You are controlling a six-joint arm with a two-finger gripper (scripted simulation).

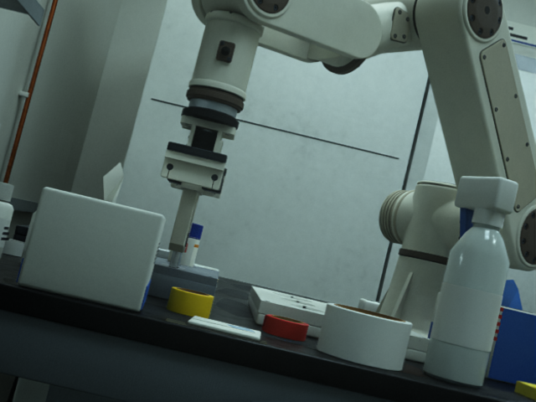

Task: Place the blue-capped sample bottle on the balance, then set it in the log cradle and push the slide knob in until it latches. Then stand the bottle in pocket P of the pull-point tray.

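Observation:
The blue-capped sample bottle point(192, 244) stands upright on a low grey block point(185, 277) at the back left of the bench, which looks like the balance or the cradle; I cannot tell which. My gripper point(182, 251) reaches straight down around the bottle with its fingers close together. The near finger hides the bottle's left side. A flat white tray point(289, 308) with a few small dark marks lies on the bench to the right of the block. I cannot make out a slide knob or a pocket label.
A large white box point(88, 246) stands close on the left of the grey block. Along the front edge lie a yellow tape roll point(190, 301), a white strip point(225, 327), a red roll point(285, 327), a wide white roll point(363, 342) and a tall white bottle point(469, 294).

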